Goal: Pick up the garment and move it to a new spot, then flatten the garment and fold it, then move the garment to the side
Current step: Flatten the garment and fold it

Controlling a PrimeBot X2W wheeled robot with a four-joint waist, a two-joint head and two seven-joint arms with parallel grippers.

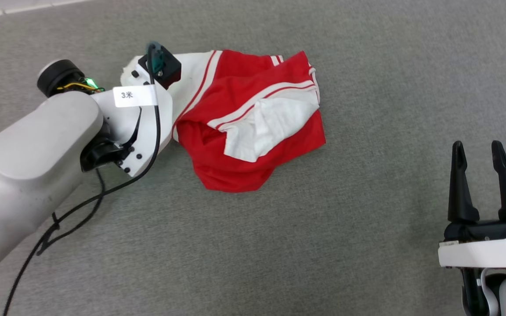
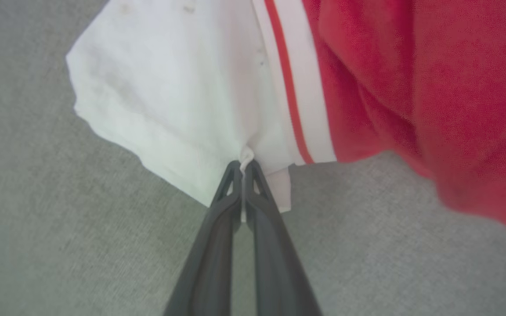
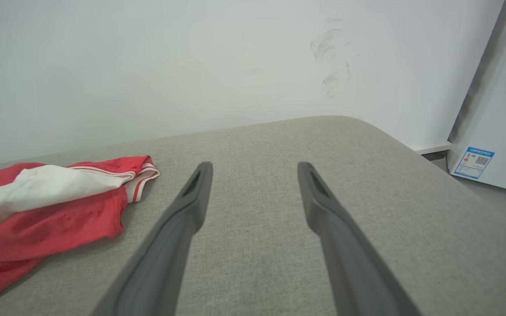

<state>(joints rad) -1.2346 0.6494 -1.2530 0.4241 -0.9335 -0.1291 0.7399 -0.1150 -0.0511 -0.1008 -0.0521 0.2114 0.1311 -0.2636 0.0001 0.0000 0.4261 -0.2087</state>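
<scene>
With our left jaws clamped on the white sleeve [image 2: 169, 101] of the crumpled red jersey T-shirt [image 1: 253, 123], heaped on the grey fabric bench [image 1: 367, 219] just ahead of them, and our right jaws apart, well clear, we judge only the grasp done: lifting, relocating, flattening, folding remain.

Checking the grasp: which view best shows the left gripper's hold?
Left wrist view: left gripper shut on the shirt's white sleeve, close up. Head view: its wrist hides the pinch. Right wrist view: the shirt's far side.
</scene>
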